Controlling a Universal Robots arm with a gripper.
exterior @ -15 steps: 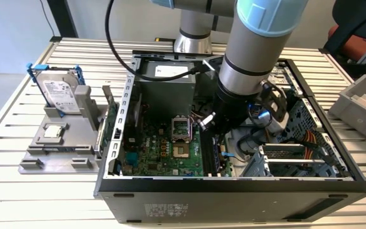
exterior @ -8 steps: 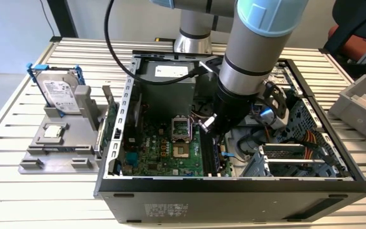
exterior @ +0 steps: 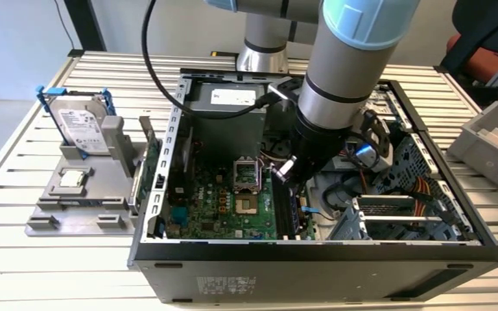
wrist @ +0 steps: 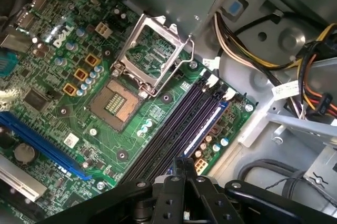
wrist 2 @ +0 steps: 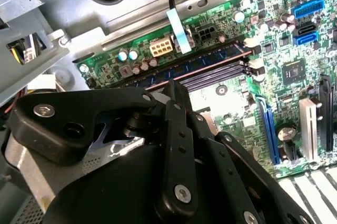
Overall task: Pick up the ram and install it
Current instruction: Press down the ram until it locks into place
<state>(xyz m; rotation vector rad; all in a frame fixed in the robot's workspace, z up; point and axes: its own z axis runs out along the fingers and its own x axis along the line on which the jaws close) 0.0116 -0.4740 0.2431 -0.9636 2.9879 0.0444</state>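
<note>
One ram (wrist 2: 200,62) sits inside the computer case (exterior: 318,249).

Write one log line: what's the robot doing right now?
stage: installing | pincer: inside computer case, over memory slots | ram: sitting in a slot | CPU socket: open

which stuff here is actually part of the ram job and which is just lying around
Job: ram, standing in one of the memory slots; gripper over them.
Lying about: hard drive, processor chip, green expansion card, grey bin.
</note>
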